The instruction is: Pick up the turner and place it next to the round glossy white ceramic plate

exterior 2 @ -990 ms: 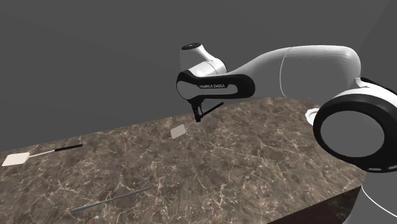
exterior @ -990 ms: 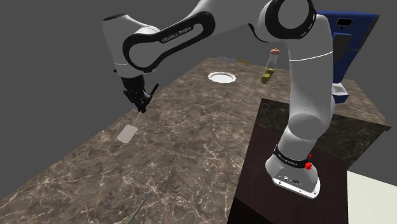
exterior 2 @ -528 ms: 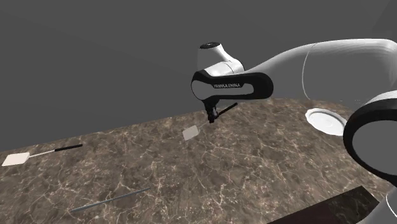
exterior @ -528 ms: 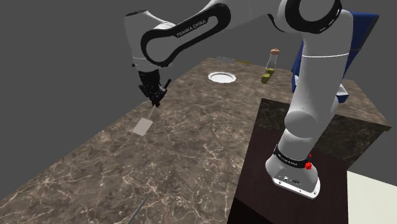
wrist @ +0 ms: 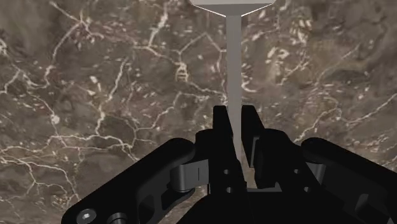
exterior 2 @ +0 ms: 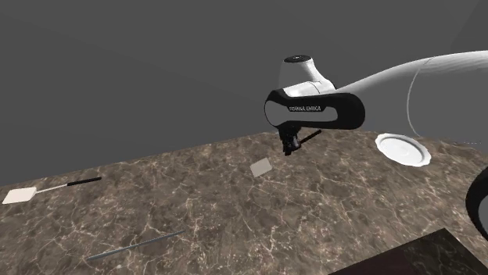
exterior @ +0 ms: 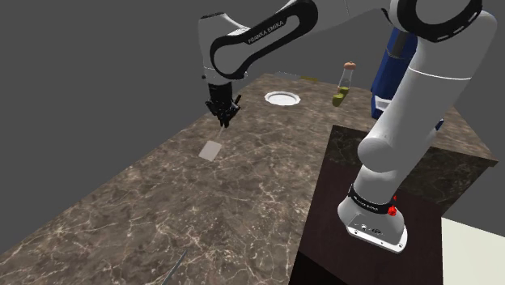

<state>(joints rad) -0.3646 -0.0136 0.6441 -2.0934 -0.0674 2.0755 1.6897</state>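
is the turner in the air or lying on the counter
In the air: the gripper is shut on the turner, its blade clear of the counter.

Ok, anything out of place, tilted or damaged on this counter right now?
Nothing stands out. The fingers clasp the turner by its thin shaft, its blade hanging below them over the marbled counter. The white plate sits flat on the counter, and a second turner lies flat there too.

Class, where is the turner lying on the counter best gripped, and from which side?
Probably the black handle, from straight above, pinching across it: this turner lies flat on the counter, and its handle is narrow, unlike the wide white blade.
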